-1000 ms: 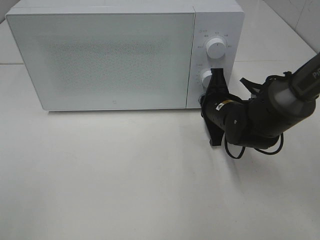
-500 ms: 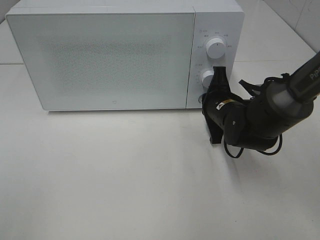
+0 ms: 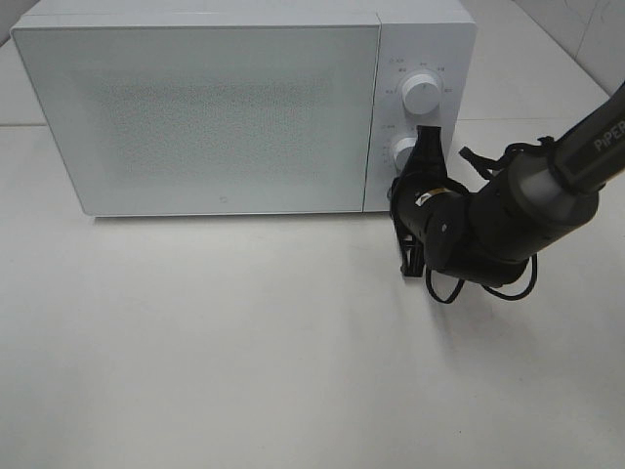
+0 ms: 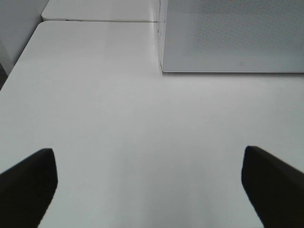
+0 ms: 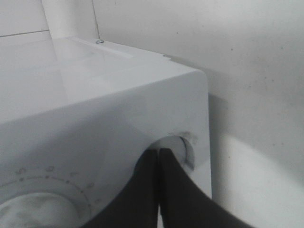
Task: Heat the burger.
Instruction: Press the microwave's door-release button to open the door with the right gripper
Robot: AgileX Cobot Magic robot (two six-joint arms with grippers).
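left claw [image 4: 148,156] apart over table [image 4: 118,95] | right claw [image 5: 159,156] together, at button [image 5: 188,147] of microwave [image 3: 195,107]

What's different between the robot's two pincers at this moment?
The left pincer is open wide; the right pincer is shut tight. The left one hangs over the table, apart from the microwave; the right one's tips are right at the microwave's front corner, beside a dial. Both are black and point toward the microwave.

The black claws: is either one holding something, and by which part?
Neither holds anything. The right gripper is shut on nothing, its tips at the microwave's panel by the lower knob. The left gripper stands open over the table.
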